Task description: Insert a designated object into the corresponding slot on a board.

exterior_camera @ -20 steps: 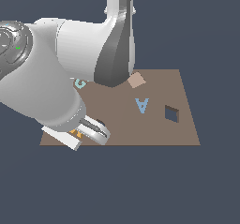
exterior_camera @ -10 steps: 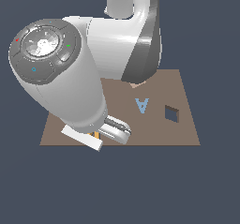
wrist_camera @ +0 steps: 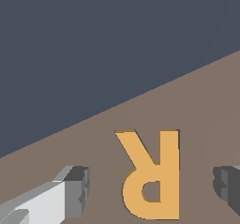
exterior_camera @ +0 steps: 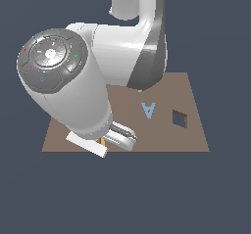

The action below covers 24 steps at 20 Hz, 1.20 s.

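Landmark: the brown board [exterior_camera: 196,135], flat, rectangular, dark void on all sides.

Arm: the Panda's bulk covers most of the board's half toward the exterior view's left. The wrist sits low over the near corner on that side. White hand body reaches the board's near edge there.

Gripper [wrist_camera: 150,183]: fingers spread wide. One pale finger with dark grey pad [wrist_camera: 77,188] to one side, the other dark pad [wrist_camera: 227,185] at the opposite frame edge. Both clear of the letter, with bare board showing between each pad and the letter's sides. Nothing is clamped.

Orange-yellow letter R [wrist_camera: 150,174]: lies flat in its slot on the board, between the two pads, roughly centred. In the exterior view only a sliver of orange [exterior_camera: 103,141] shows beneath the hand, close to the near edge. In the wrist view, the board's edge runs diagonally not far beyond the letter's legs; a strip of bare board lies between.

Other marks on the board: light-blue letter A [exterior_camera: 148,109] near the middle; dark square hole [exterior_camera: 180,119] just beyond it toward the exterior view's right. Bare board surrounds both, widest toward the near right corner.

R-shaped slot: holds the orange R, its rim showing as thin dark gaps around the letter; the arm hides much of the board.
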Each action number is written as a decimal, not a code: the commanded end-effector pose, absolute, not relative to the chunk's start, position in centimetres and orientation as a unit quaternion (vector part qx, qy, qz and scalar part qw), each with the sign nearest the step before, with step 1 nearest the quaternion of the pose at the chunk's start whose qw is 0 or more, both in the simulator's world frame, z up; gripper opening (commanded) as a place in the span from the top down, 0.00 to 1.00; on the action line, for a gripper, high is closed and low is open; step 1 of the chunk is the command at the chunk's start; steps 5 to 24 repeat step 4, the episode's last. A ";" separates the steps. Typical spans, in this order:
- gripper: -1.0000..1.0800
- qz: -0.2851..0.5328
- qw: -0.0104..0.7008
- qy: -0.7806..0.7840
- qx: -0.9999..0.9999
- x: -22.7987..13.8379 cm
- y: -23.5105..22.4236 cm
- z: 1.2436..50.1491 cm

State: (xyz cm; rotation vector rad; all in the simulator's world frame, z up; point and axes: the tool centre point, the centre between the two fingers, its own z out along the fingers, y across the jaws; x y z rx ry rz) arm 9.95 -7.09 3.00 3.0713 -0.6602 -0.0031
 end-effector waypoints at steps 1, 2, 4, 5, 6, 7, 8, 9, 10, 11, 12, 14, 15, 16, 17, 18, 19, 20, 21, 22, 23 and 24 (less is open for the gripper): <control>0.04 -0.001 0.000 -0.210 0.978 10.0 -7.1 3.0; 0.04 -0.001 0.000 -0.210 0.978 10.0 -7.1 3.0; 0.04 -0.001 0.000 -0.210 0.978 10.0 -7.1 3.0; 0.04 -0.001 0.000 -0.210 0.978 10.0 -7.1 3.0; 0.04 -0.001 0.000 -0.210 0.978 10.0 -7.1 3.0; 0.04 -0.001 0.000 -0.210 0.978 10.0 -7.1 3.0; 0.04 -0.001 0.000 -0.210 0.978 10.0 -7.1 3.0; 0.04 -0.001 0.000 -0.210 0.978 10.0 -7.1 3.0; 0.04 -0.001 0.000 -0.210 0.978 10.0 -7.1 3.0; 0.04 -0.001 0.000 -0.210 0.978 10.0 -7.1 3.0; 0.04 -0.001 0.000 -0.210 0.978 10.0 -7.1 3.0; 0.04 -0.001 0.000 -0.210 0.978 10.0 -7.1 3.0; 0.04 -0.001 0.000 -0.210 0.978 10.0 -7.1 3.0; 0.04 -0.001 0.000 -0.210 0.978 10.0 -7.1 3.0; 0.04 -0.001 0.000 -0.210 0.978 10.0 -7.1 3.0; 0.04 -0.001 0.000 -0.210 0.978 10.0 -7.1 3.0; 0.04 -0.001 0.000 -0.210 0.978 10.0 -7.1 3.0; 0.04 -0.001 0.000 -0.210 0.978 10.0 -7.1 3.0; 0.04 -0.001 0.000 -0.210 0.978 10.0 -7.1 3.0; 0.04 -0.001 0.000 -0.210 0.978 10.0 -7.1 3.0; 0.04 -0.001 0.000 -0.210 0.978 10.0 -7.1 3.0; 0.04 -0.001 0.000 -0.210 0.978 10.0 -7.1 3.0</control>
